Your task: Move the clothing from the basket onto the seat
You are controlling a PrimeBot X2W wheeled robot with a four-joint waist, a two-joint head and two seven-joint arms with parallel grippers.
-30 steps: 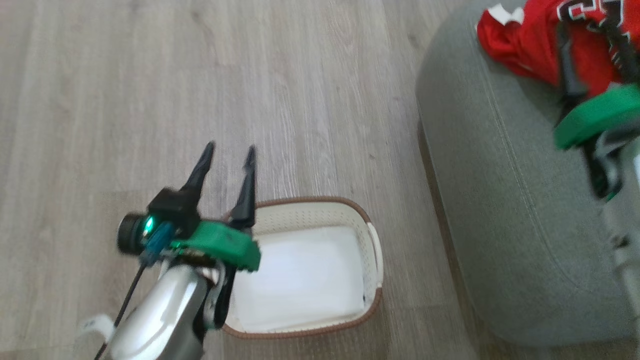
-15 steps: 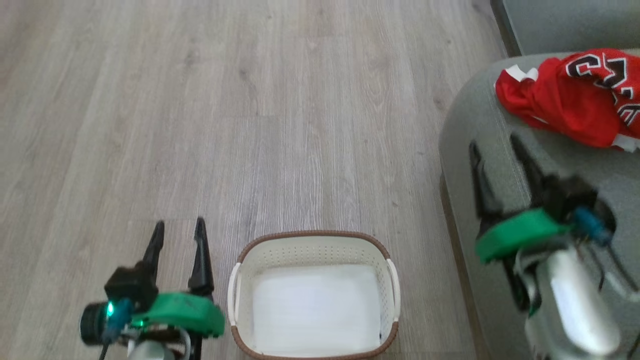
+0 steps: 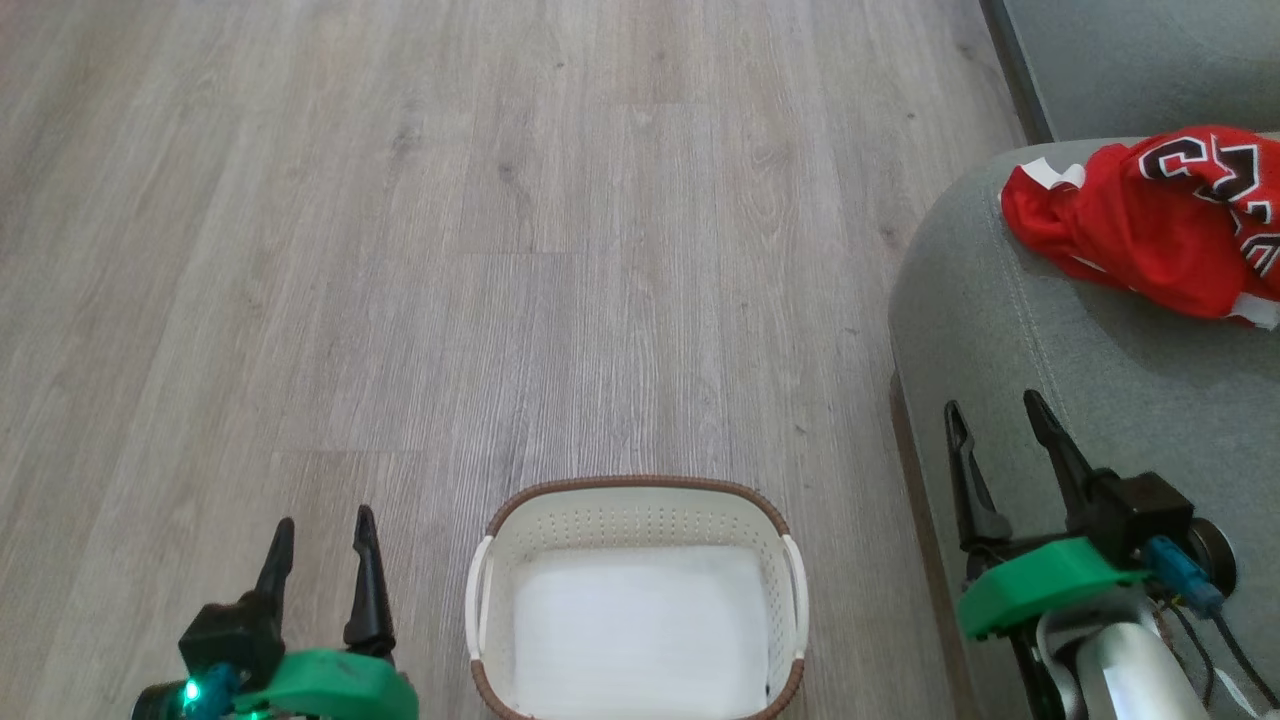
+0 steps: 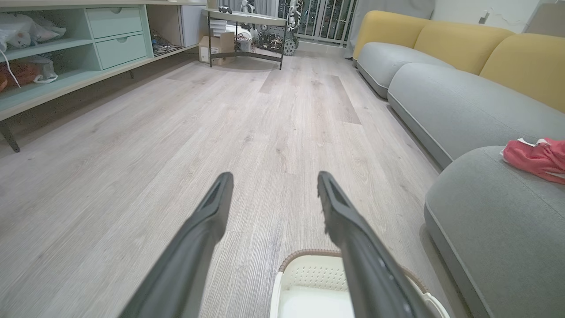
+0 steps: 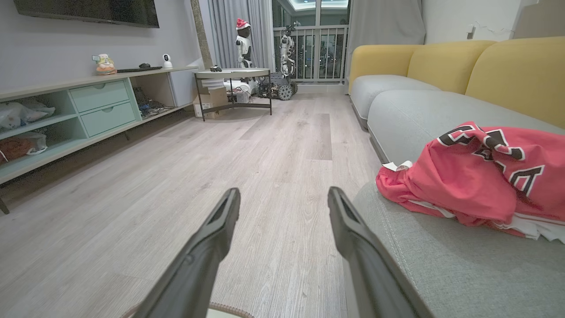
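Right gripper (image 3: 990, 402) has backed off clothing (image 3: 1140, 235), which lies by seat (image 3: 1000, 320) front edge. Basket (image 3: 640, 486) empty. Left gripper (image 3: 325, 516) & right: fingers apart, holding nothing. Prob. done, so keep arms clear.

Head cam high, looks straight down, basket (image 3: 640, 512) at 6 o'clock. Wrist cams low, facing along floor (image 4: 265, 132), both catch seat (image 5: 463, 265) at 3 o'clock.
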